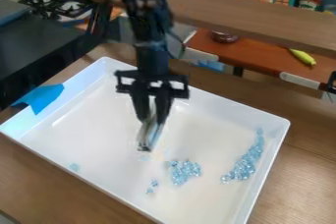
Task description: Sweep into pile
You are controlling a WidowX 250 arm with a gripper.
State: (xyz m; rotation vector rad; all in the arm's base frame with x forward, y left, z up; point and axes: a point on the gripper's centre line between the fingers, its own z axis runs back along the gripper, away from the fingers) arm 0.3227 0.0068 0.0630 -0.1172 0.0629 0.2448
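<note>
My gripper [152, 117] hangs over the middle of the white tray [98, 188], shut on a thin, pale grey tool [150, 135] that points down, its dark lower end close to the tray floor. Just right of and below that end lies a clump of clear light-blue beads [183, 171]. A longer curved band of beads [244, 163] runs along the tray's right side. A few small beads [152, 186] lie left of the clump, and a faint bluish spot [74, 167] is near the front left wall.
Raised walls surround the tray on the wooden table [39, 179]. Blue tape [43, 98] covers part of its left wall. Behind stand a dark stove [33, 41], a wooden beam [249, 19] and an orange-brown counter [263, 56] with a yellow-green toy [302, 57].
</note>
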